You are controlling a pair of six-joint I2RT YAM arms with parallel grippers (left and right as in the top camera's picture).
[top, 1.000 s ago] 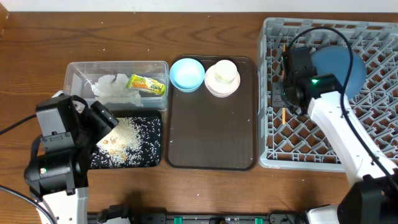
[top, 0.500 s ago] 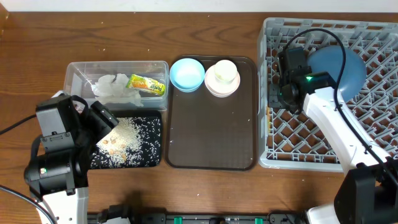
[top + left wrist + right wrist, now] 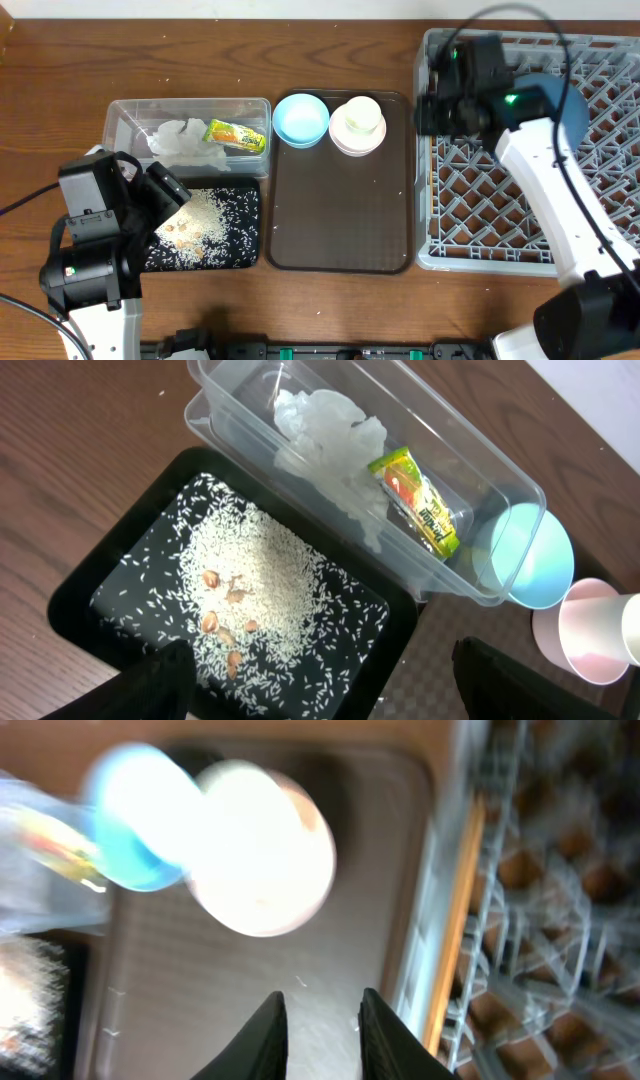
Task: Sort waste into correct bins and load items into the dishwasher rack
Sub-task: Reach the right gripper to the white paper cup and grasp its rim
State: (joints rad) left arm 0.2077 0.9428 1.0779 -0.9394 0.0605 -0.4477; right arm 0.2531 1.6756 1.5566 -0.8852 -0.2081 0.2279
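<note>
My right fingers (image 3: 268, 1035) were apart and held nothing, over the brown tray (image 3: 230, 990) near the pink bowl (image 3: 345, 145). My left fingers (image 3: 150, 685) were wide apart over the rice (image 3: 250, 575).

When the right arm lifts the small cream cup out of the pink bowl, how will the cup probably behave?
The cream cup looks small and rigid, so it is probably light and should keep its shape. It sits inside the pink bowl, so it may lift free, though the bowl could shift against the light blue bowl beside it.
</note>
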